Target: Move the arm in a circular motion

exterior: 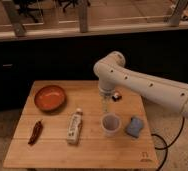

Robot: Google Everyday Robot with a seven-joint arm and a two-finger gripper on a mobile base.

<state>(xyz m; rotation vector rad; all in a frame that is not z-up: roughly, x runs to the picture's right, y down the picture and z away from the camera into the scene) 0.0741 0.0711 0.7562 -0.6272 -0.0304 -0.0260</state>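
The cream-white arm (147,85) reaches in from the right over the wooden table (87,150). Its bulbous joint sits above the table's back middle. From it a slim pale tip hangs down, ending in the gripper (106,107). The gripper hovers just above and behind a clear plastic cup (111,125).
An orange bowl (50,97) sits at the back left. A dark red chili pepper (35,131) lies at the front left. A white bottle (75,126) lies on its side mid-table. A blue sponge (134,127) is right of the cup. A small dark object (118,96) lies behind the arm.
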